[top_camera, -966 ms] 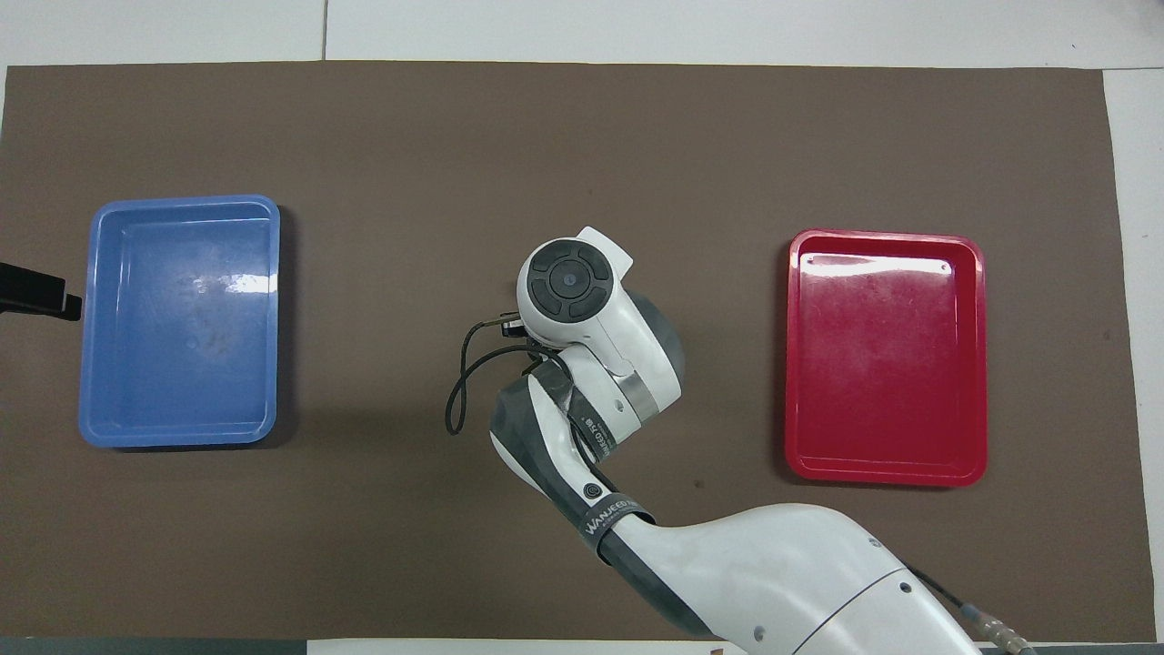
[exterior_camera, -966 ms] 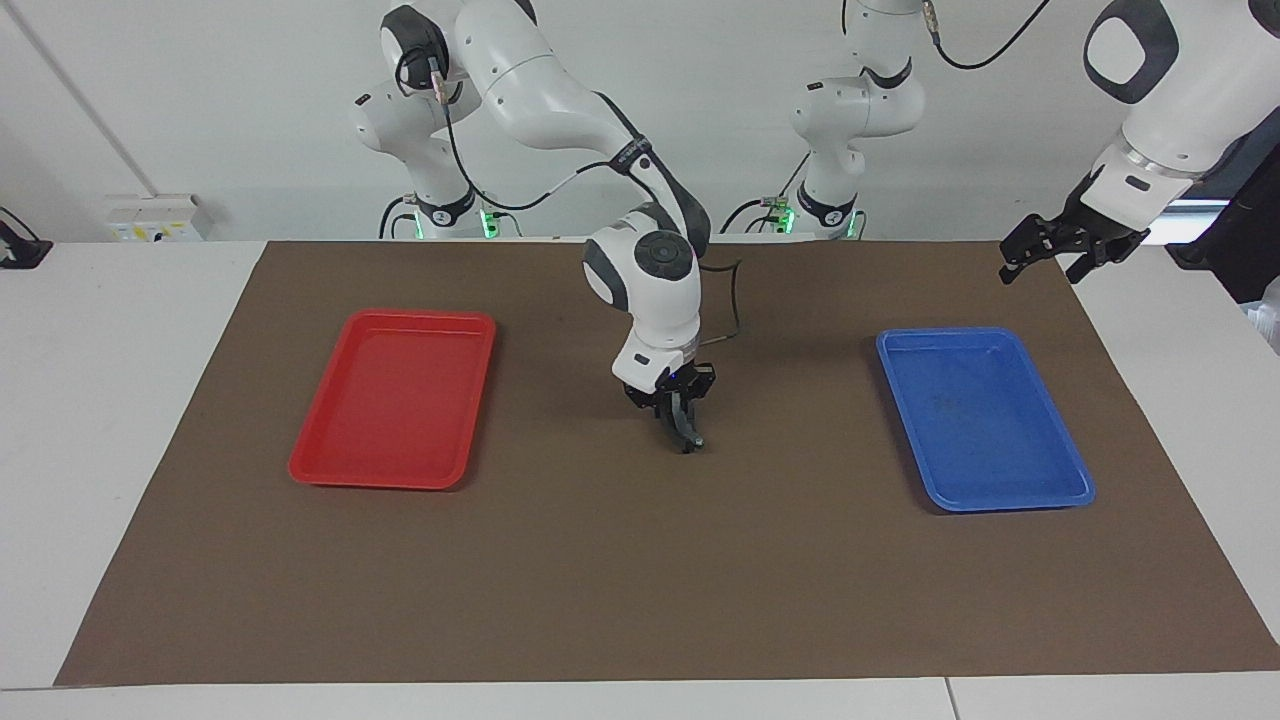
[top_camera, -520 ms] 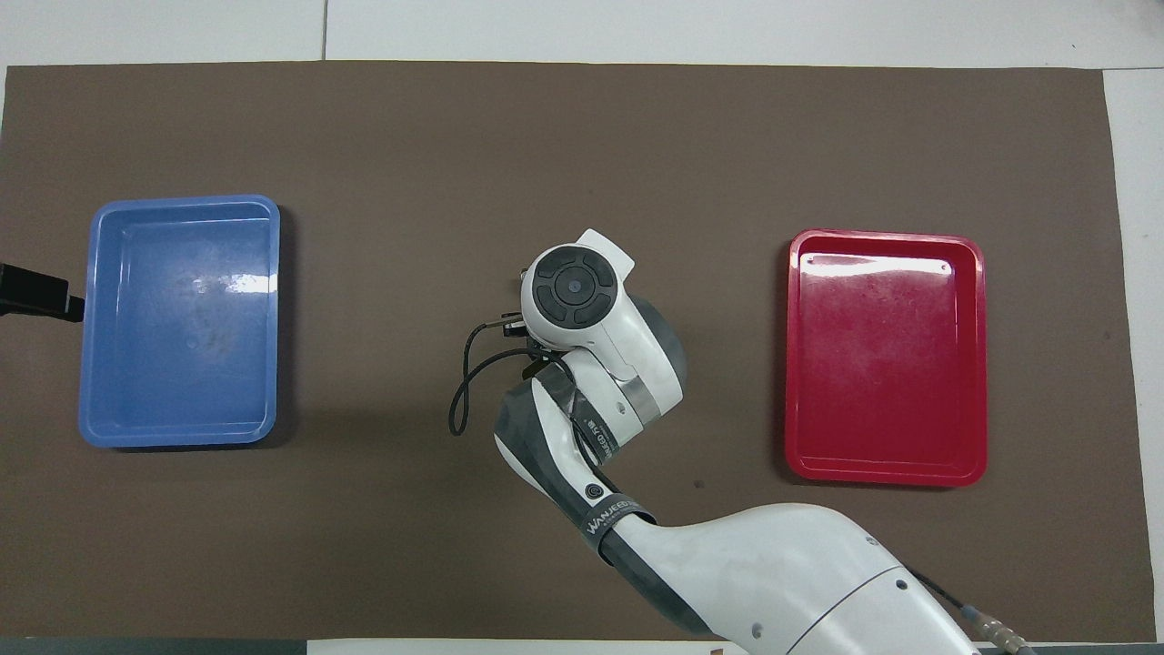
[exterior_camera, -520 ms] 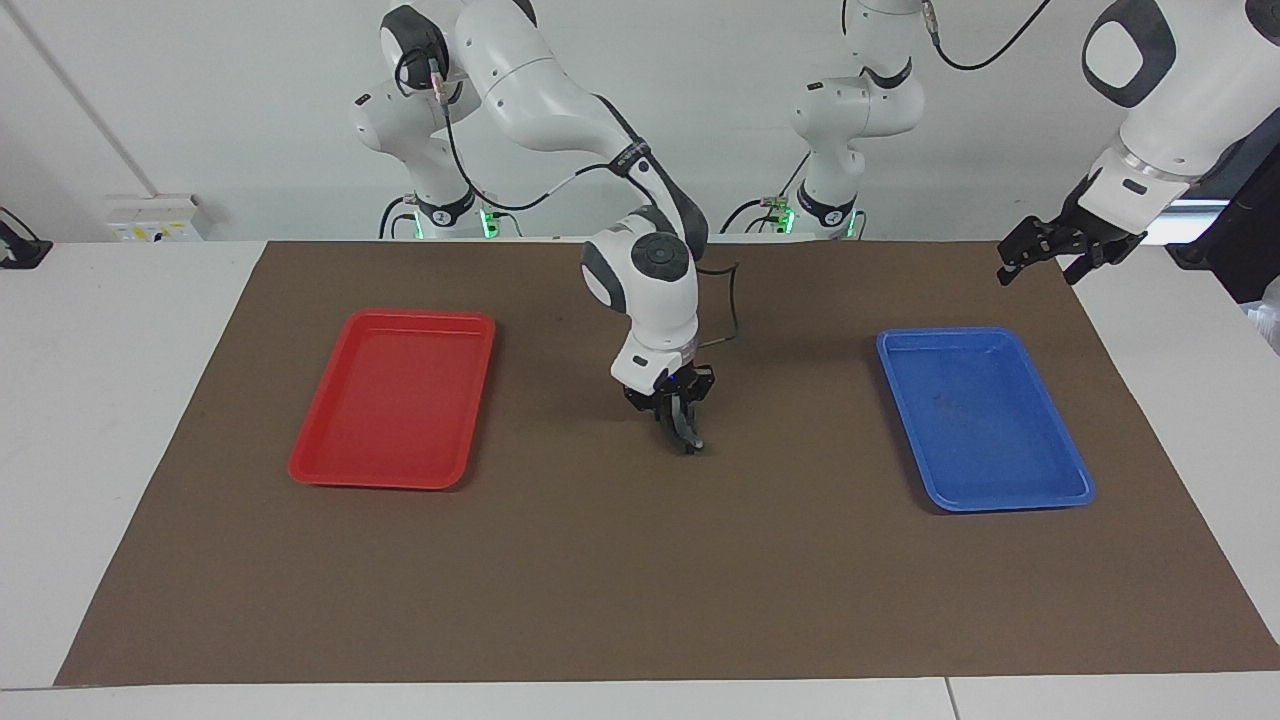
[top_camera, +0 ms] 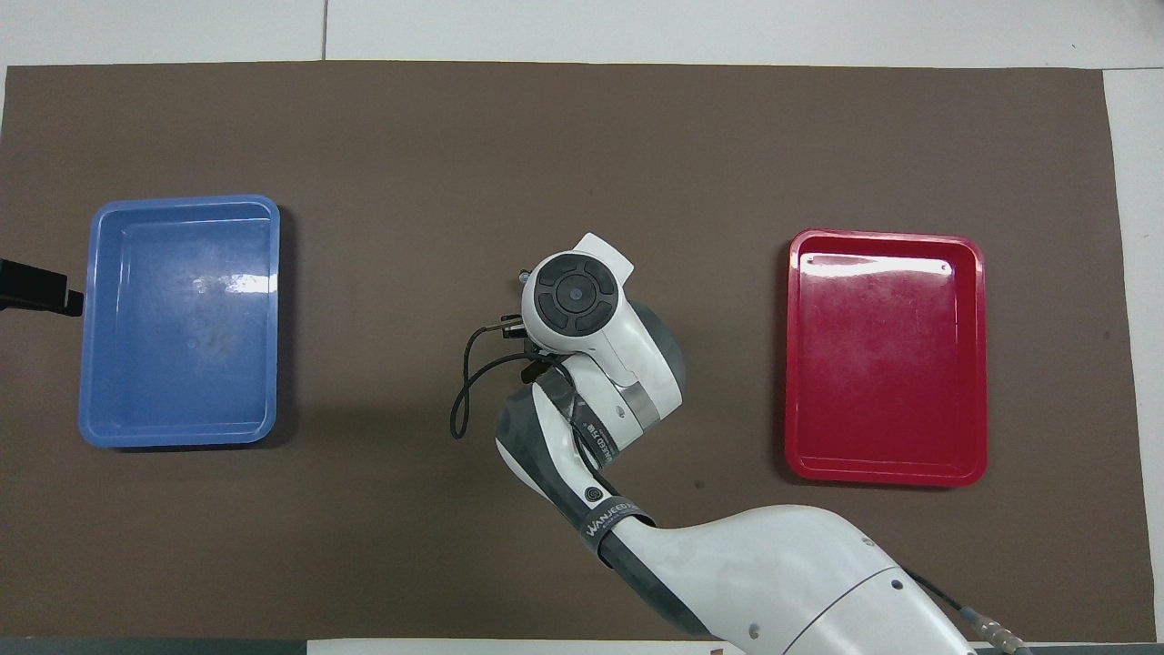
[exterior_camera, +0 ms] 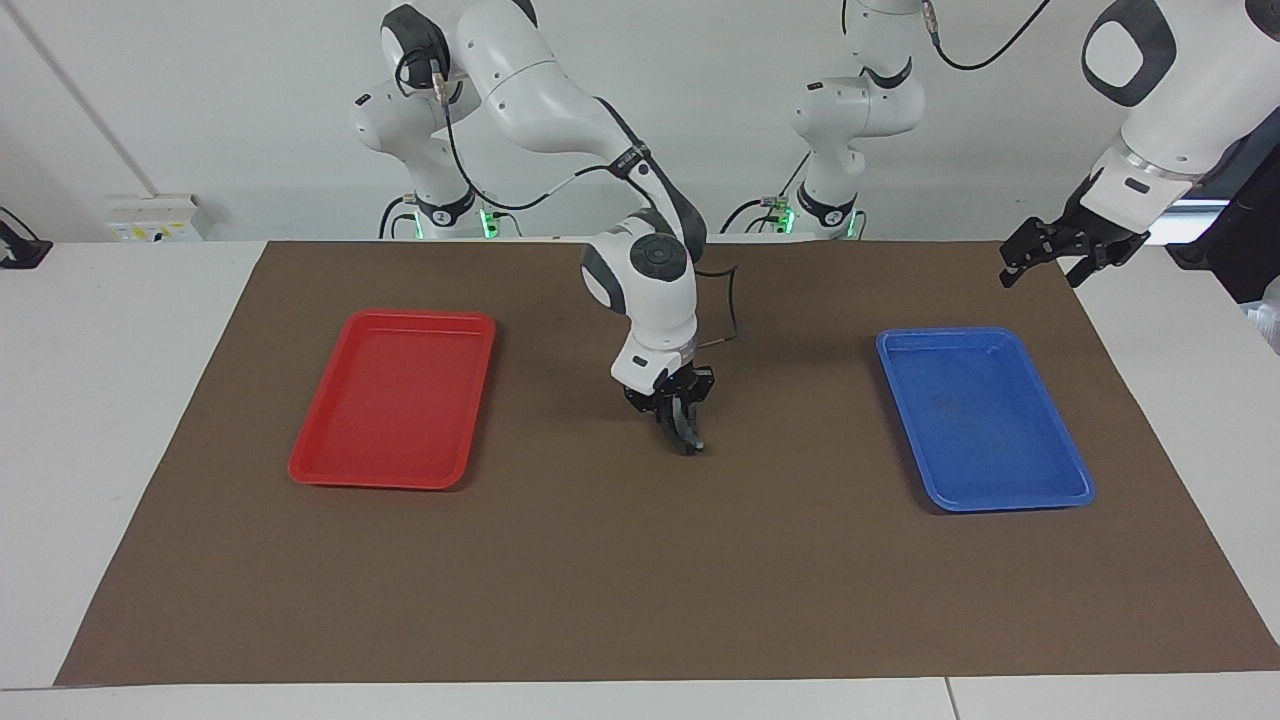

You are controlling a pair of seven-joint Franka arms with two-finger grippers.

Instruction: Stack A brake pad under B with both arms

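Centrally, the desk [exterior_camera: 640, 580] is carrying a red tray [exterior_camera: 420, 316] and a blue tray [exterior_camera: 950, 332], one either side of the right pincer [exterior_camera: 683, 428], which is hanging low; its grip is unreadable. Neither A brake pad nor B is showing openly. A dark sliver [exterior_camera: 692, 442] at its tips may be one. The left pincer [exterior_camera: 1050, 262] is waiting spread, well apart.

Overhead: right gripper [exterior_camera: 685, 440] hidden under own wrist; left gripper [top_camera: 36, 289] cut by edge.
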